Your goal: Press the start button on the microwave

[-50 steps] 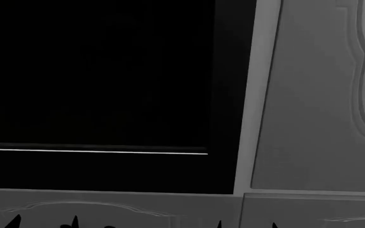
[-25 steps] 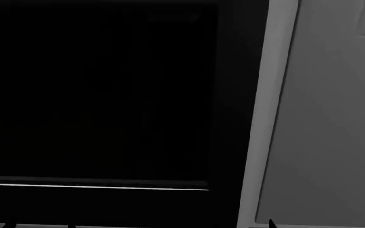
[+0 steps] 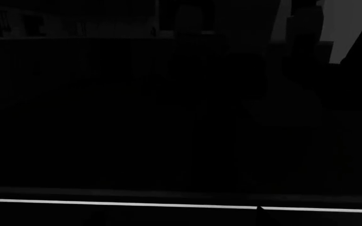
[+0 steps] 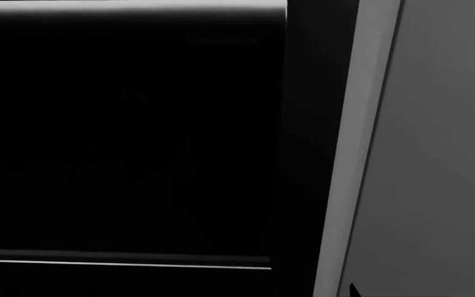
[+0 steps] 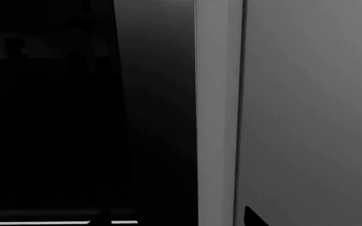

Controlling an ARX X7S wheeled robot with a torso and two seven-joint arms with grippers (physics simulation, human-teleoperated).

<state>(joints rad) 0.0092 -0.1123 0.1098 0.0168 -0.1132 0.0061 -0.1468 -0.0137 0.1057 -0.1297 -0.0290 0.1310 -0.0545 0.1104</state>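
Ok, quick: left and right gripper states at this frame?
Left gripper: cannot be told; only a dark tip shows against the microwave.
Right gripper: cannot be told; only dark fingertips show at the frame edge.

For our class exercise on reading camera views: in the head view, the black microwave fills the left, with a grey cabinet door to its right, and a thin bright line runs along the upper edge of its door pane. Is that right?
Not quite. In the head view the thin bright line runs along the lower edge of the microwave door pane, not the upper. The grey cabinet door does stand to its right.
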